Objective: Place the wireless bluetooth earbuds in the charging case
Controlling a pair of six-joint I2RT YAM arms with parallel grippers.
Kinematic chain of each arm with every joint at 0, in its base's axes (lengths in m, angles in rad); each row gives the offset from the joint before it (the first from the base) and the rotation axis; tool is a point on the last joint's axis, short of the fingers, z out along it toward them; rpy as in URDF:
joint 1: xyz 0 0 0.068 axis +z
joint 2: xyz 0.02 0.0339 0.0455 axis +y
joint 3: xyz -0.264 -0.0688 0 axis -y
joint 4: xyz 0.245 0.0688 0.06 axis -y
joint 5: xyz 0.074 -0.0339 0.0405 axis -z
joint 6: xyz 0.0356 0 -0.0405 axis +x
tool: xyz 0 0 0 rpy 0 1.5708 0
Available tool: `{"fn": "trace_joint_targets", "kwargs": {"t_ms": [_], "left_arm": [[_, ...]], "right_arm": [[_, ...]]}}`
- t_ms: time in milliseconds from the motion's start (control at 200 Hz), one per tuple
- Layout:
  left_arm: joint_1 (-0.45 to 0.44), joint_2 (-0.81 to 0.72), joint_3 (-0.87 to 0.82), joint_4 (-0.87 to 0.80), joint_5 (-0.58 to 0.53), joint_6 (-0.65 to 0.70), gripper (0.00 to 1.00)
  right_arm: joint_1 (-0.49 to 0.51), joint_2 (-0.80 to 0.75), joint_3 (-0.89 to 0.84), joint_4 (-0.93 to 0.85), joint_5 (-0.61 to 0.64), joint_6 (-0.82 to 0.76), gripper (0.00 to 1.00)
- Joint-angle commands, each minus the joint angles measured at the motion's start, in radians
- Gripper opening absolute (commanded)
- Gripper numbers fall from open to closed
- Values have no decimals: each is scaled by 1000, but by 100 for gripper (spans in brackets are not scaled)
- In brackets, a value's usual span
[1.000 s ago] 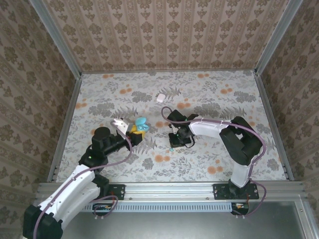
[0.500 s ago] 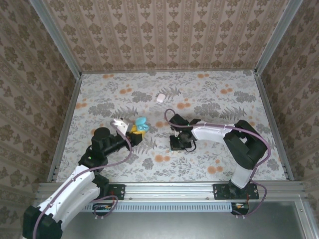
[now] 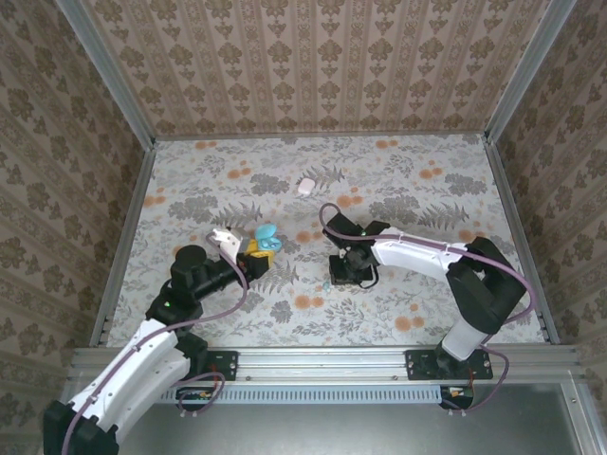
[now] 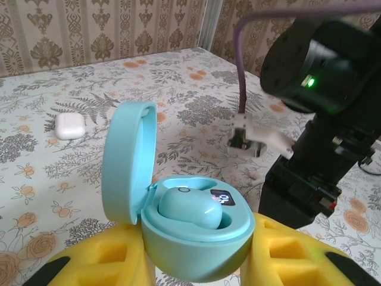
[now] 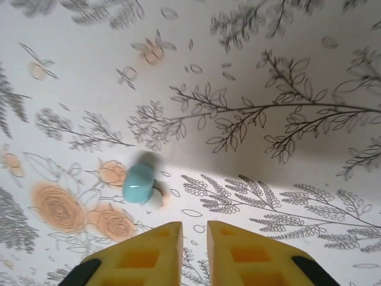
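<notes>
Glossy plastic charging case (image 4: pixel 196 247), matt patterned table (image 4: pixel 178 89).

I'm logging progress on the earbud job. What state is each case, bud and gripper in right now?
teal charging case: lid open, held upright.
seated teal earbud: in the case's well.
loose teal earbud: lying on the table, ungripped.
white case: closed, on the table.
left gripper: shut on the teal charging case.
right gripper: fingers slightly apart, empty, near the loose teal earbud.

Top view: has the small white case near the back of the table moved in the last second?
No. The white case sits just left of the same printed orange flowers, with the same gap as before.
</notes>
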Motion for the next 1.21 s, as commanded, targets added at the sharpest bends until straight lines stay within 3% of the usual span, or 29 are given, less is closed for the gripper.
{"fn": "trace_joint_targets", "kwargs": {"t_ms": [0, 135, 380, 1200], "left_arm": [[-7, -18, -5, 3, -10, -5, 28], [-7, -18, -7, 0, -12, 6, 28], [-7, -25, -11, -18, -3, 19, 28], [-6, -33, -37, -2, -11, 7, 29]], "right_arm": [[41, -24, 87, -105, 86, 18, 28], [96, 39, 167, -151, 123, 19, 34], [152, 174, 261, -192, 138, 19, 35], [158, 317, 307, -199, 171, -8, 34]]}}
